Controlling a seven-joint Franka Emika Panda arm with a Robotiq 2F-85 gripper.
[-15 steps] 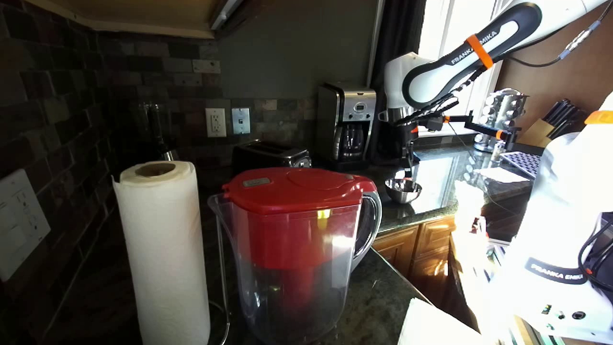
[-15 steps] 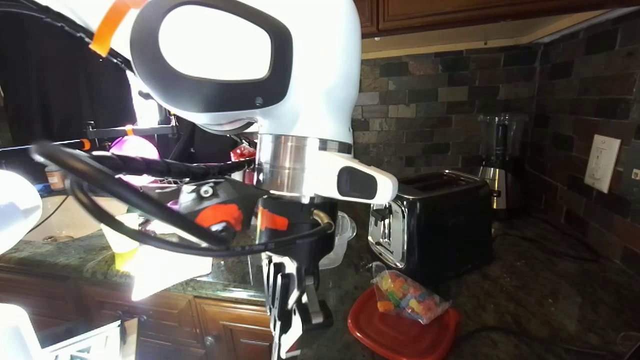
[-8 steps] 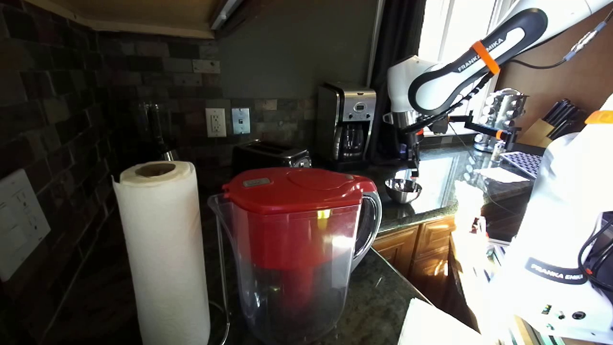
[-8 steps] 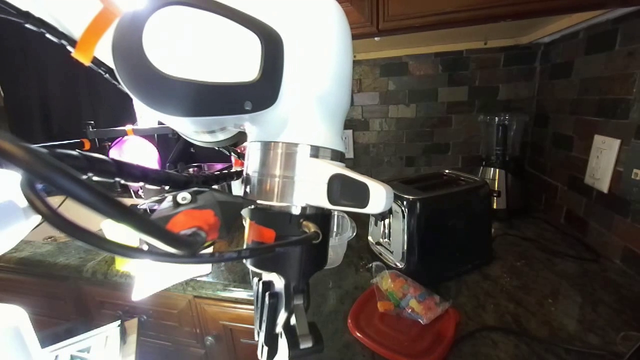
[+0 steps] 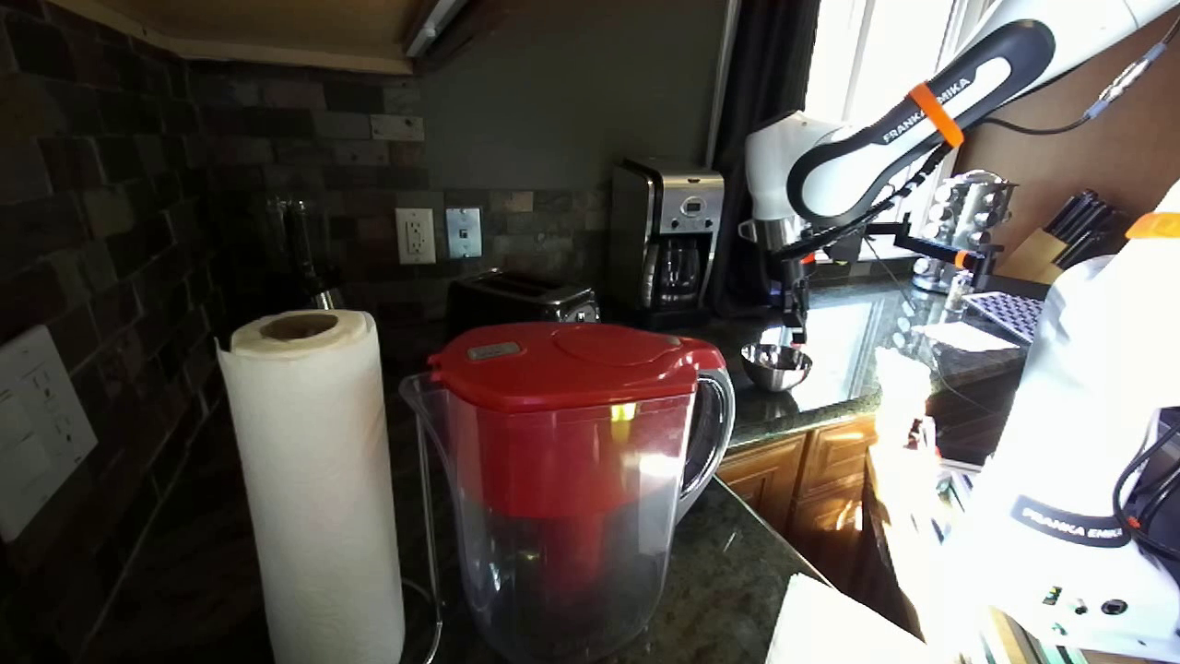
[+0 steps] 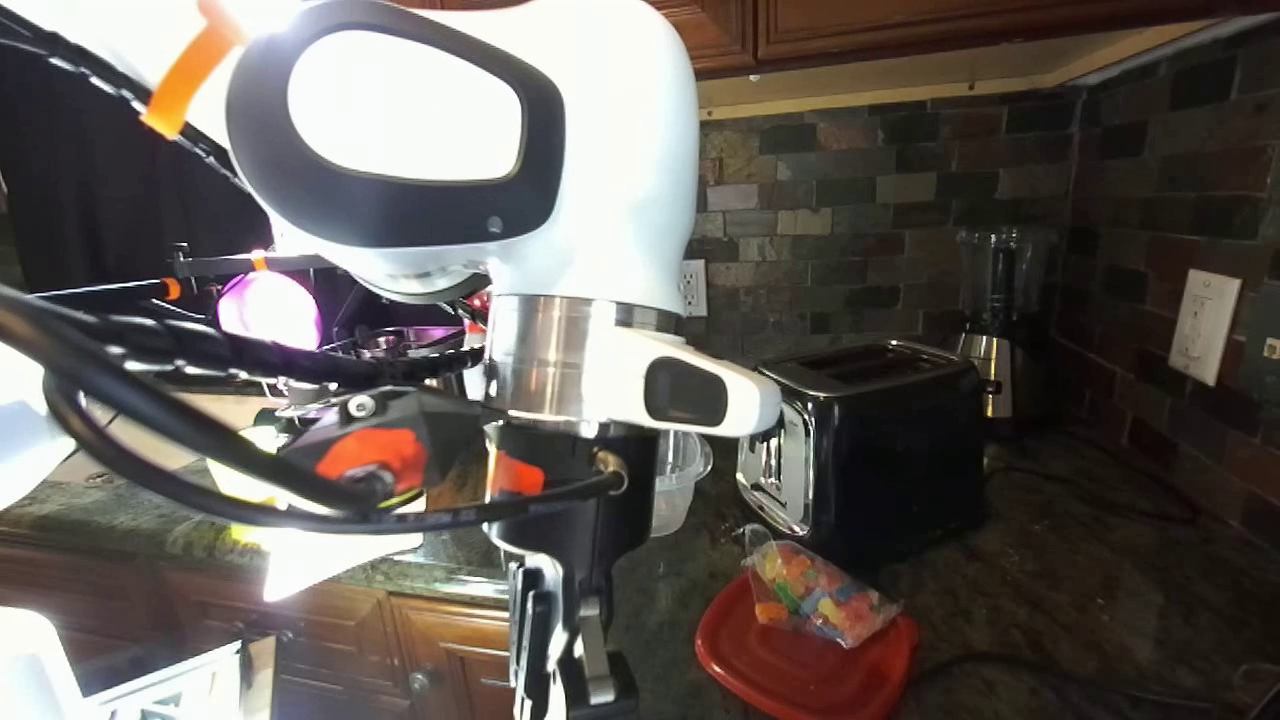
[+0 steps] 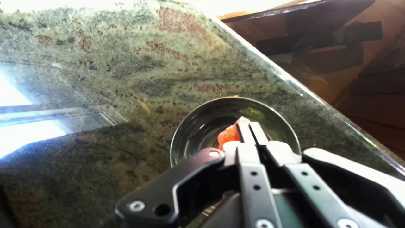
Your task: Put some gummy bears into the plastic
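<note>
In the wrist view my gripper [image 7: 252,126] points down over a steel bowl [image 7: 186,131], its fingers drawn together with only a thin dark gap. An orange gummy bear [image 7: 227,136] shows beyond the left fingertip, within the bowl's outline; whether a finger touches it I cannot tell. The fingertips hover at the rim of the same bowl [image 5: 776,373] in an exterior view. A clear bag of colourful gummy bears [image 6: 815,595] lies on a red lid [image 6: 730,650]. Behind my hand, partly hidden, stands a clear plastic container [image 6: 675,495].
A black toaster [image 6: 880,450] stands beside the bag and lid. The counter's edge [image 7: 284,76] runs close by the bowl. A red-lidded pitcher [image 5: 572,406], a paper towel roll [image 5: 318,498] and a coffee maker [image 5: 668,240] also stand on the counter.
My arm has shifted a little sideways and lower, staying above the bowl; most of this came in the first half second. The bowl, bag and lid have not moved.
</note>
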